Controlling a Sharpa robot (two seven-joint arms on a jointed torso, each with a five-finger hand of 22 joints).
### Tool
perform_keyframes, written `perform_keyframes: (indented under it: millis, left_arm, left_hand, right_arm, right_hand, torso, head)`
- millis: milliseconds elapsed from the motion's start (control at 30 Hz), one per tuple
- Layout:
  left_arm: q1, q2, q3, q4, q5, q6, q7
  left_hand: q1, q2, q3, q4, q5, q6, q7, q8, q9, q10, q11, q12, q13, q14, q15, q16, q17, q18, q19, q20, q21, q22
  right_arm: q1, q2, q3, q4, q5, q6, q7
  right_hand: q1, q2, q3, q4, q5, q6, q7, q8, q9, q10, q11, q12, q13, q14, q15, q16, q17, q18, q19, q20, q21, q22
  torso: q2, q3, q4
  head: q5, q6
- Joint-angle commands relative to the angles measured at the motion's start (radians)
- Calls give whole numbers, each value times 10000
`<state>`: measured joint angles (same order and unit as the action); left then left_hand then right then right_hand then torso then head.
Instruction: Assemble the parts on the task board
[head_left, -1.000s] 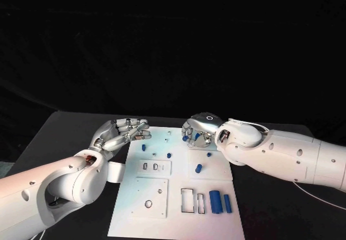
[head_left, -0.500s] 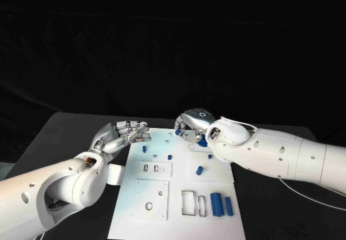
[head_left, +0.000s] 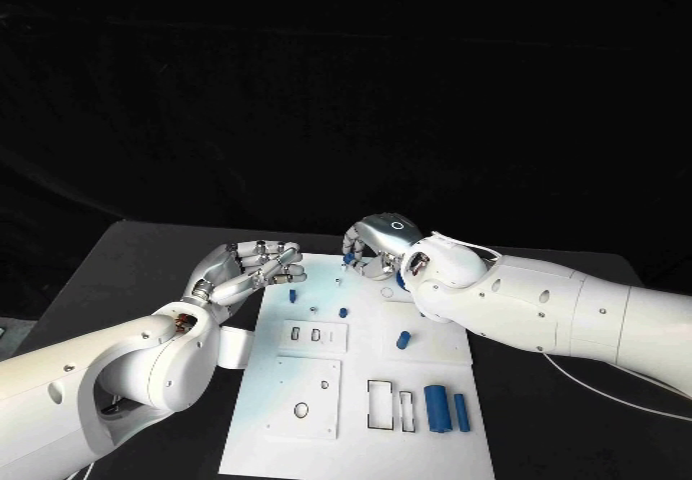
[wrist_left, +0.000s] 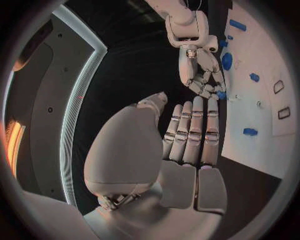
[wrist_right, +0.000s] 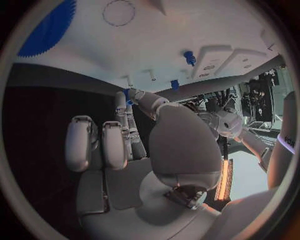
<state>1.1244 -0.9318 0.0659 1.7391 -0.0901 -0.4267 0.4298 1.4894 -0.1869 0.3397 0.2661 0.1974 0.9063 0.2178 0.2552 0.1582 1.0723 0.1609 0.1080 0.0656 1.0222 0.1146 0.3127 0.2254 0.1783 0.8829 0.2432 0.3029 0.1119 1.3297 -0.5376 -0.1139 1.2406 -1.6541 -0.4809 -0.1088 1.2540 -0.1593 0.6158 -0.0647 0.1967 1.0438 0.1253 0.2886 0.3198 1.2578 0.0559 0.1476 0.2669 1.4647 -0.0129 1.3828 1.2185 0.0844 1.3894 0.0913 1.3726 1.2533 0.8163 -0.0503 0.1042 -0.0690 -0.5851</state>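
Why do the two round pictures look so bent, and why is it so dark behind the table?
Both wrist views use fisheye lenses, so straight edges curve: the task board bows beside the left hand, and arcs above the right hand. The head view shows light falling on the board and arms, while the backdrop stays black. An orange glow shows in each wrist view.

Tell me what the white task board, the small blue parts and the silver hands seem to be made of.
White task board: probably matte plastic or painted sheet; flat, even, glare-free surface with cleanly cut slots.
Small blue parts: likely moulded or printed plastic; uniform saturated colour, soft sheen.
Silver left hand and right hand: metallic-looking segments with a satin shine; whether metal or coated plastic cannot be told.
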Motion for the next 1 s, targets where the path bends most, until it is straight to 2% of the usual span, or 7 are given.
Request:
perform_keyframes:
  millis: [33, 367, 467, 733, 1000]
  left_arm:
    - [12, 29, 9, 19, 30, 196, 44]
    - [13, 37, 9, 11, 30, 206, 57]
    - [13, 42, 9, 10, 30, 210, 61]
    - [13, 46, 9, 6, 30, 210, 64]
    - [15, 53, 9, 7, 30, 216, 59]
  left_hand:
    - [-91, 5, 61, -15, -32, 5, 46, -51, -14, -49, 52, -35, -3, -5, 62, -38, 11, 55, 42, 12, -33, -14]
    - [-91, 5, 61, -15, -32, 5, 46, -51, -14, -49, 52, -35, -3, -5, 62, -38, 11, 55, 42, 12, -33, -14]
    - [-95, 1, 65, -17, -33, 2, 48, -55, -15, -50, 55, -44, -3, -8, 65, -43, 15, 55, 42, 14, -36, -18]
    - [-95, 1, 65, -17, -33, 2, 48, -55, -15, -50, 55, -44, -3, -8, 65, -43, 15, 55, 42, 14, -36, -18]
    - [-95, 1, 65, -17, -33, 2, 48, -55, -15, -50, 55, -44, -3, -8, 65, -43, 15, 55, 42, 14, -36, -18]
  right_arm:
    - [-11, 50, -2, -76, 78, 67, -50]
    - [-89, 201, -21, -220, 126, 370, -47]
    - [-104, 229, -26, -248, 129, 434, -41]
    - [-153, 304, -41, -346, 166, 577, -22]
    - [-190, 416, -48, -512, 187, 560, -39]
  right_hand:
    - [-97, 31, 23, 46, -16, -53, 35, 27, 379, -74, 8, -62, 10, 433, -55, 61, 1, -163, -28, -32, 35, 5]
    - [-134, 21, 22, 68, -38, -82, 42, 23, 401, -94, 17, -72, 22, 429, -47, 57, -17, -152, -63, -25, 6, -38]
    - [-145, 17, 21, 76, -44, -93, 44, 20, 408, -101, 20, -75, 25, 425, -44, 52, -29, -150, -72, -23, -1, -48]
    - [-153, 16, 21, 81, -48, -99, 45, 20, 413, -105, 22, -77, 28, 424, -43, 50, -37, -150, -73, -21, 0, -46]
    - [-167, 17, 22, 92, -56, -109, 47, 19, 422, -111, 24, -80, 34, 423, -40, 53, -34, -143, -93, -19, -18, -73]
  torso:
    - [15, -3, -9]
    - [34, 9, -9]
    - [37, -3, 2]
    - [51, -6, -11]
    - [60, -15, 10]
  head:
    - [29, 4]
    - [28, 30]
    - [30, 12]
    - [53, 13]
    - [49, 27]
